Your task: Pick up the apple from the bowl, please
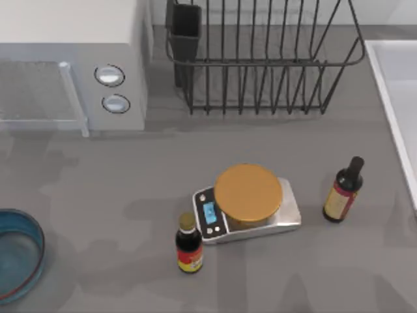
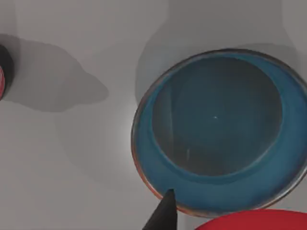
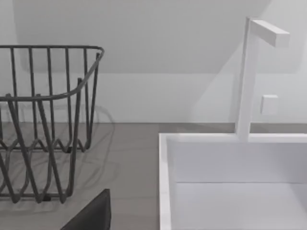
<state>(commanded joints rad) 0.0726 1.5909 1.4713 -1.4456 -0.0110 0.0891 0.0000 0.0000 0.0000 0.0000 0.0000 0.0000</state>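
Note:
The blue bowl [image 1: 16,257] with a reddish-brown rim sits at the table's front left edge, and its inside is bare. From the left wrist view I look straight down into the bowl [image 2: 220,129]. The red apple [image 2: 254,221] is outside and above it, close to the camera. My left gripper [image 2: 230,225] holds the apple, with one dark fingertip [image 2: 165,211] against its side. My right gripper [image 3: 91,213] is parked off to the right, near the sink.
A scale [image 1: 251,205] with an orange-brown disc stands mid-table, with a sauce bottle [image 1: 189,242] in front of it and another bottle [image 1: 343,190] to its right. A microwave [image 1: 71,65] is at the back left, a wire dish rack [image 1: 260,59] at the back centre and a white sink [image 1: 397,104] on the right.

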